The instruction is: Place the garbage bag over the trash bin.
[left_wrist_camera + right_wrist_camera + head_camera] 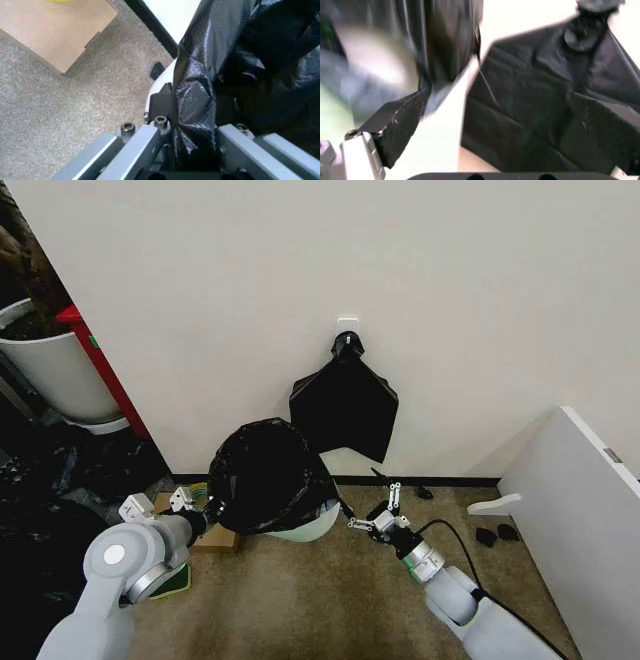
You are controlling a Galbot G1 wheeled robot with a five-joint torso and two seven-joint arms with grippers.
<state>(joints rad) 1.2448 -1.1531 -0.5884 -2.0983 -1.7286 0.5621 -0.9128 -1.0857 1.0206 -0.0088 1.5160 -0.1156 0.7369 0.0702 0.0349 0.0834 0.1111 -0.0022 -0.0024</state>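
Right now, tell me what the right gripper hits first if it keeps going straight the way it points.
Probably the wall. The right gripper, open, points up past the right side of the garbage bag over the trash bin, toward the hanging black bundle. Depth is unclear, so it may brush the bag first.

My left arm reaches forward low, wrist bent inward, and its left gripper (203, 505) has both jaws closed with black film from the garbage bag (200, 112) pinched between them. My right arm stretches forward too; the right gripper (372, 505) has jaws spread wide, nothing between them
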